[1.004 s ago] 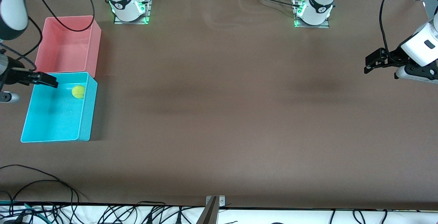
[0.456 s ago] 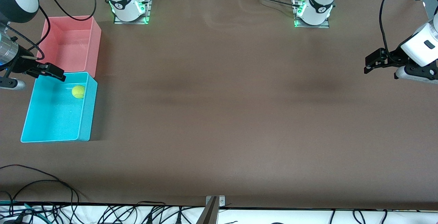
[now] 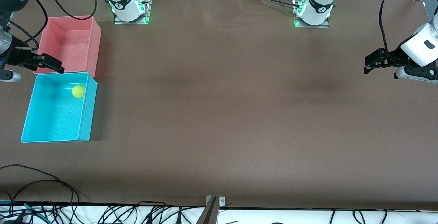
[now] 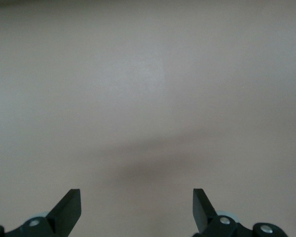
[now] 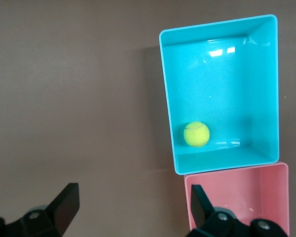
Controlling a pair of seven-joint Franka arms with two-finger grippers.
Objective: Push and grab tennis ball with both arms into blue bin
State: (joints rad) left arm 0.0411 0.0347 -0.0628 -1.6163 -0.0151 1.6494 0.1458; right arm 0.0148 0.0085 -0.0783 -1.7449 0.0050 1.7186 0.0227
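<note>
The right gripper [image 3: 51, 64] is held up in the air over the edge where the pink bin [image 3: 68, 42] meets the blue bin [image 3: 56, 128], at the right arm's end of the table. Its two black fingers [image 5: 64, 205] are spread wide, and nothing is gripped between them; in the right wrist view only bare tabletop and the corner of the pink bin [image 5: 266, 190] are seen between the fingertips. The right gripper [image 5: 130, 207] is seen there at the frame's edge, with the blue bin [image 5: 266, 89] and the tennis ball [image 5: 196, 134] lying below it.

The tennis ball [image 3: 78, 91] is found inside the blue bin, resting on the bin's floor near the wall that adjoins the pink bin and toward the bin's side facing the middle of the table. It is touched by neither gripper. The two bins are set touching each other, the pink one farther from the front camera.

The left gripper [image 3: 371, 63] is held well apart from all this, over the bare brown table [image 3: 219, 114] at the left arm's end, where that arm waits. Its fingers [image 4: 69, 207] are likewise spread fully apart and nothing is held; only the plain surface and a faint shadow are seen under the left gripper [image 4: 136, 207].
</note>
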